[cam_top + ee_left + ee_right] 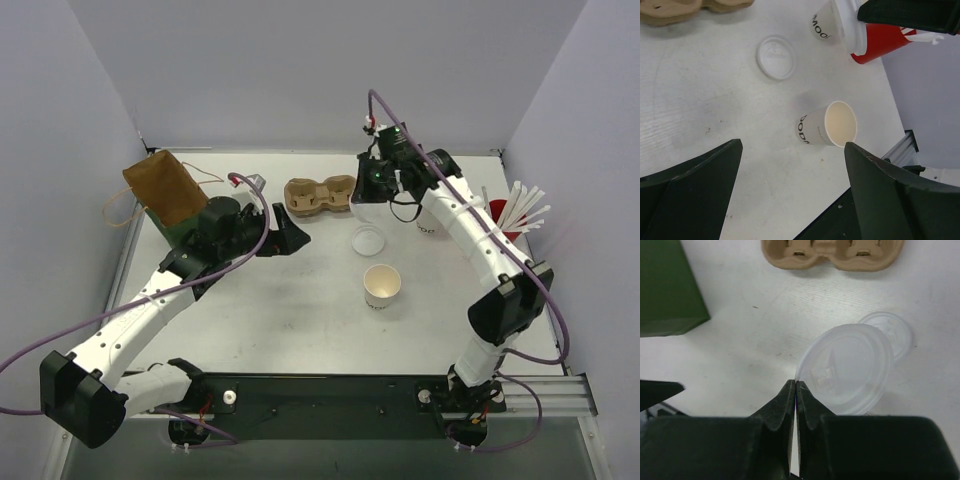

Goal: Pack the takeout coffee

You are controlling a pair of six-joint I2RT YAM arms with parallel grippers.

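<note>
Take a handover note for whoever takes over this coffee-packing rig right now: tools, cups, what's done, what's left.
Left tool: open, empty, above the table, looking at the open cup.
Right tool: shut on the rim of a clear lid.
Second cup stands partly behind the right arm; a second lid lies on the table.
Done: nothing in the carrier yet.
Left: likely lid both cups, then seat them in the carrier.
</note>
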